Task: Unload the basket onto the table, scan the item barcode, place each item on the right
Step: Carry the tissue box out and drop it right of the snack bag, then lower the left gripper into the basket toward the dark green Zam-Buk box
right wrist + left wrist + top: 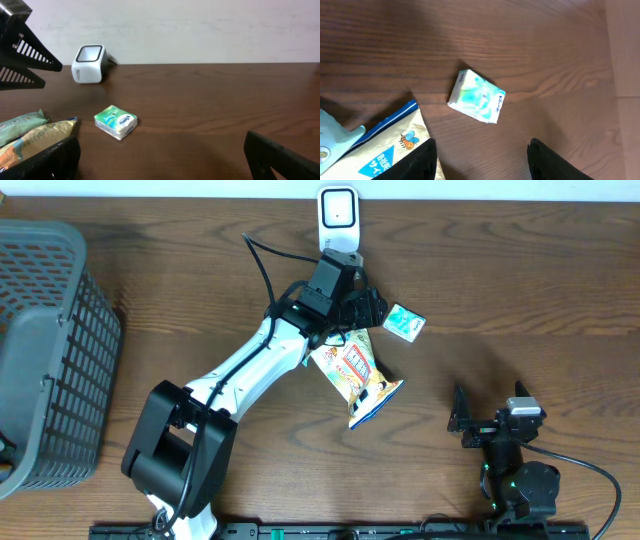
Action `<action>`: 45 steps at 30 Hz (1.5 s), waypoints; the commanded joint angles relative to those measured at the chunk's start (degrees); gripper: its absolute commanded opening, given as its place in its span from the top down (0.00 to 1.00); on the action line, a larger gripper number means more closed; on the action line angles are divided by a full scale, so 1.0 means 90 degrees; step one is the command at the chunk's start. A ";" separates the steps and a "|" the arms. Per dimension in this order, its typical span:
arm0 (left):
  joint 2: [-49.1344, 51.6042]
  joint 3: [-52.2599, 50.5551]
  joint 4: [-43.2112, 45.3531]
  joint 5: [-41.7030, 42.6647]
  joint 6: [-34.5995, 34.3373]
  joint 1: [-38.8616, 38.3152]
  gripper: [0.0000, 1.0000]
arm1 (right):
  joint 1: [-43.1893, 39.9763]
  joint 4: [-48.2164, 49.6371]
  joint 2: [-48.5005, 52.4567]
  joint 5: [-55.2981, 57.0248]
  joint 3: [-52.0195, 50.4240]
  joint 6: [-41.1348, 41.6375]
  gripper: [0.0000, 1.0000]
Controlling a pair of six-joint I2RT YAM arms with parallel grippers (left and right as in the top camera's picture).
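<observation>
Work surface: dark brown wooden table [520, 270], grain running left to right, satin finish with a faint sheen. Wall [200, 30] behind the far edge: plain, off-white, slightly mottled, meeting the tabletop in a straight line. Grey plastic mesh basket [95, 360] stands at the table's left end, partly cut off by the overhead view. Lighting is diffuse; shadows on the wood are soft-edged. Left wrist view shows a paler strip at its right edge; identity unclear.

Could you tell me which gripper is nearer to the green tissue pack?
Left. The left gripper hovers right beside the green tissue pack; the right gripper sits far off near the front edge of the table.
</observation>
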 commanded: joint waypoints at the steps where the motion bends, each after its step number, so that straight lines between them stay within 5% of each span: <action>1: -0.0614 0.0092 0.0005 -0.0061 0.0168 0.0301 0.42 | 0.0066 -0.0029 -0.0012 0.0029 -0.0010 -0.0070 0.01; 11: -0.3371 0.0090 -0.1382 -0.0393 0.1919 0.2200 0.42 | 0.0066 -0.0029 -0.0012 0.0029 -0.0010 -0.0073 0.01; 19: -0.4539 0.0090 -0.3065 -0.4371 0.2059 0.4852 0.32 | 0.0066 -0.0029 -0.0012 0.0029 -0.0010 -0.0070 0.01; 23: -0.4352 -0.0005 -0.3575 -0.5513 0.1722 0.6251 0.31 | 0.0066 -0.0029 -0.0012 0.0029 -0.0010 -0.0070 0.01; 27: -0.3575 -0.0070 -0.4488 -0.5588 0.0209 0.7351 0.31 | 0.0066 -0.0029 -0.0012 0.0029 -0.0010 -0.0073 0.01; 45: -0.1015 -0.0070 -0.4578 -0.5790 0.1095 0.9022 0.31 | 0.0066 -0.0029 -0.0012 0.0029 -0.0010 -0.0073 0.01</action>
